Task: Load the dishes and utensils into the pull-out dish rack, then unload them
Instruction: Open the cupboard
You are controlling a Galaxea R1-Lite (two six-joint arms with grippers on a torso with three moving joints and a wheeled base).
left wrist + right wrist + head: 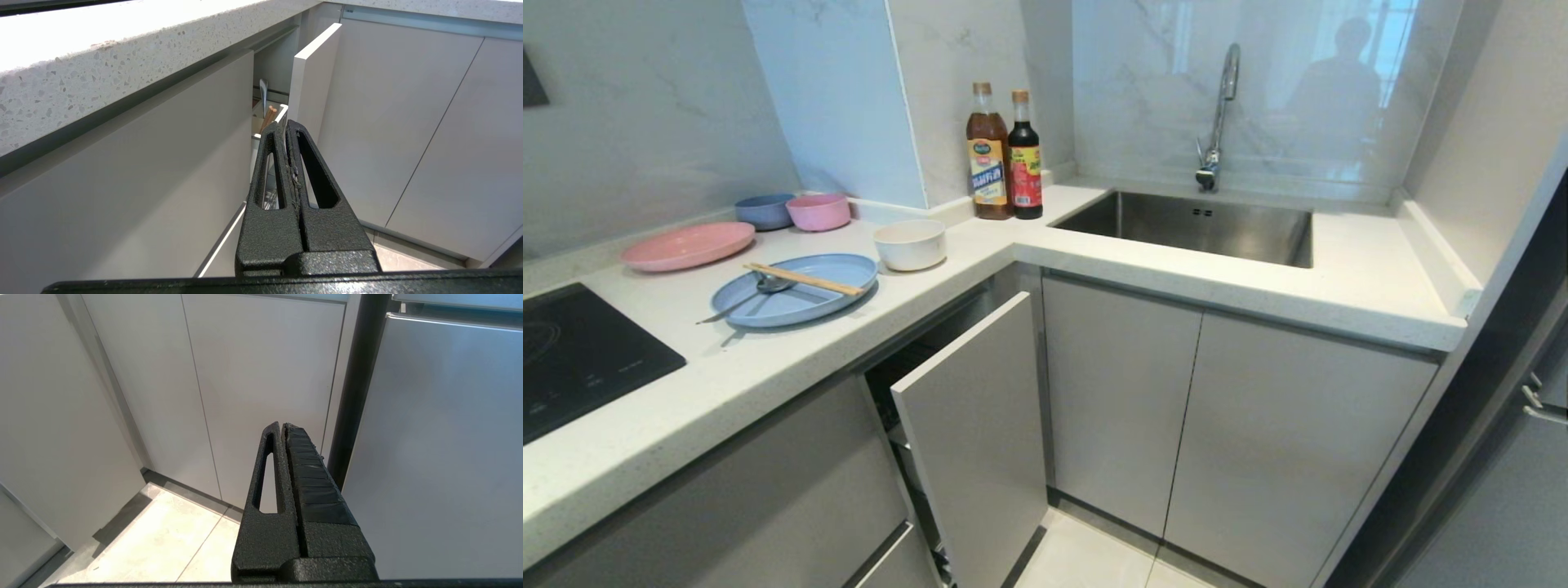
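On the counter lies the light-blue divided plate (809,304). The wooden chopsticks (805,279) and the silver spoon (756,292) rest across it. The cream-white bowl (911,243) stands just to the right of the plate. Below the counter, the pull-out dish rack is partly drawn out, its grey front panel (976,433) angled away from the cabinet. My left gripper (285,124) is shut and empty, low in front of the rack panel (312,81), with the white caddy (282,114) showing in the gap. My right gripper (282,425) is shut and empty, facing the cabinet doors. Neither arm shows in the head view.
A pink plate (686,245), a blue bowl (764,211) and a pink bowl (818,211) sit at the back left. Two bottles (1005,155) stand in the corner. Sink (1258,237) and faucet (1221,114) are right, a black hob (572,351) left, a steel door (441,437) far right.
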